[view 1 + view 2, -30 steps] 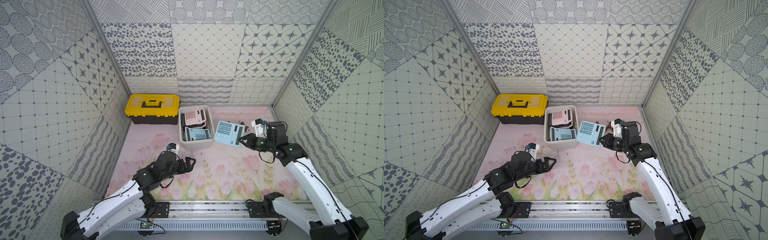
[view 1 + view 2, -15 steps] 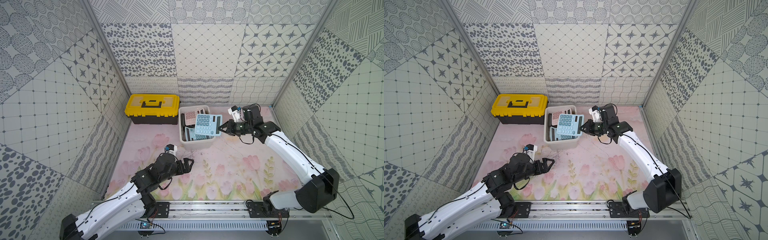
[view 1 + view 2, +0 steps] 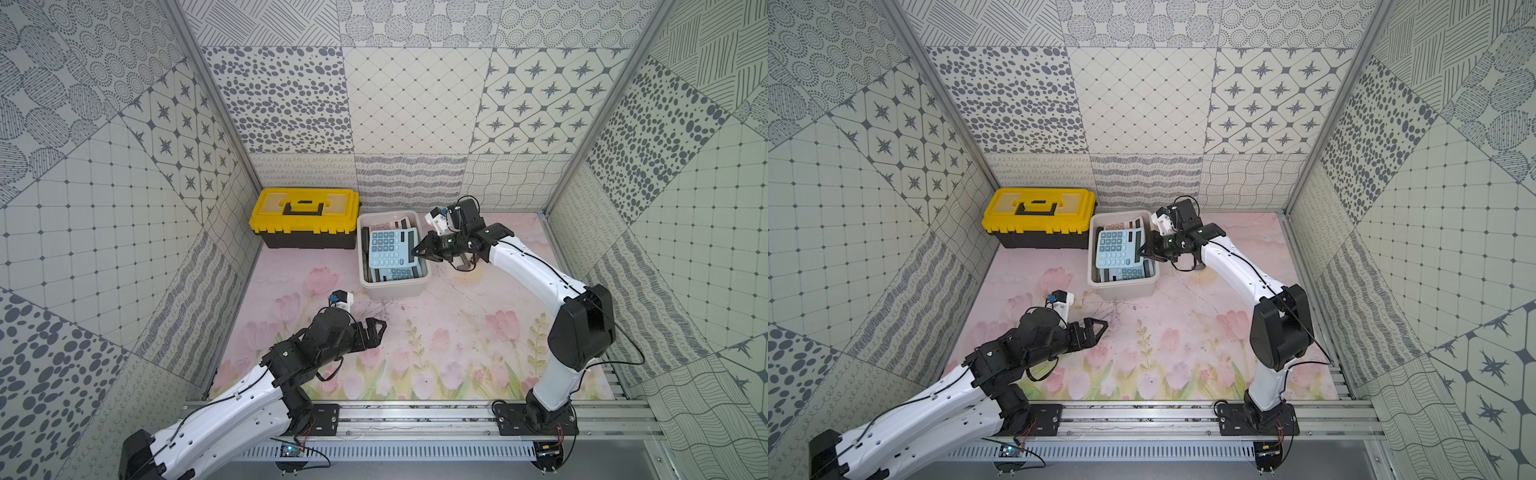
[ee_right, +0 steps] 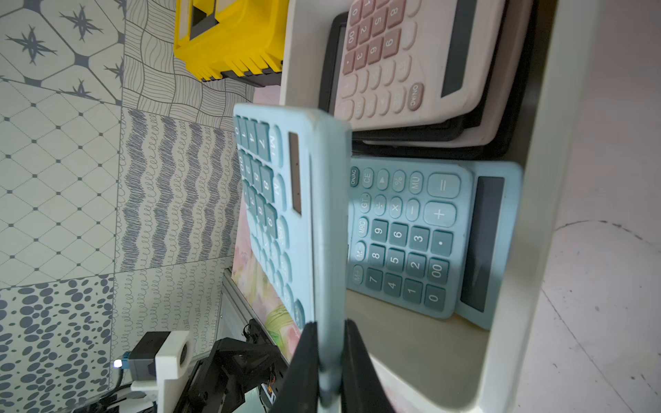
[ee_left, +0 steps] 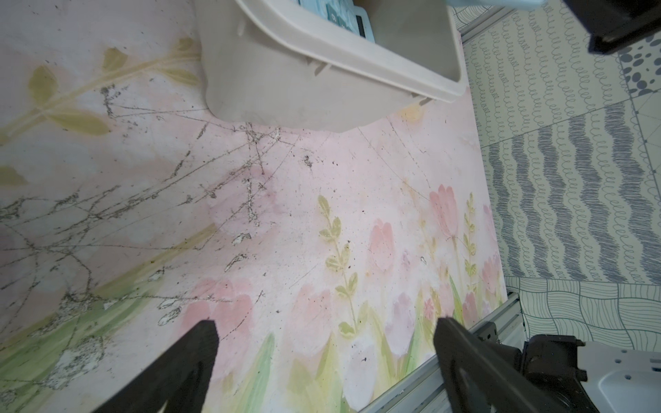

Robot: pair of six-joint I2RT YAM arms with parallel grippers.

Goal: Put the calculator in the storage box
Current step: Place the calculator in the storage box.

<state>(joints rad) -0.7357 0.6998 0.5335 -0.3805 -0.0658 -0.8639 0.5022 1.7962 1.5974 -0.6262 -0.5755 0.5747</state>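
Observation:
A light blue calculator (image 3: 390, 248) (image 3: 1118, 248) (image 4: 307, 200) hangs over the off-white storage box (image 3: 395, 287) (image 3: 1125, 291) (image 4: 515, 250), held by its right edge. My right gripper (image 3: 417, 250) (image 3: 1143, 252) (image 4: 329, 357) is shut on that edge, both fingers pressed flat against it. Inside the box lie another blue calculator (image 4: 422, 236), a pink one (image 4: 404, 60) and a dark one beneath. My left gripper (image 3: 380, 328) (image 3: 1100, 328) (image 5: 323, 343) hovers open and empty over the floral mat, near the box's front wall (image 5: 286, 82).
A yellow-lidded black toolbox (image 3: 305, 222) (image 3: 1038, 222) (image 4: 229, 39) stands left of the storage box against the back wall. Patterned walls close in three sides. A metal rail (image 3: 415, 419) runs along the front. Floral mat (image 3: 436, 332) lies between the arms.
My right arm has swung left with the blue calculator, from beside the box to above its opening. The left arm has barely shifted.

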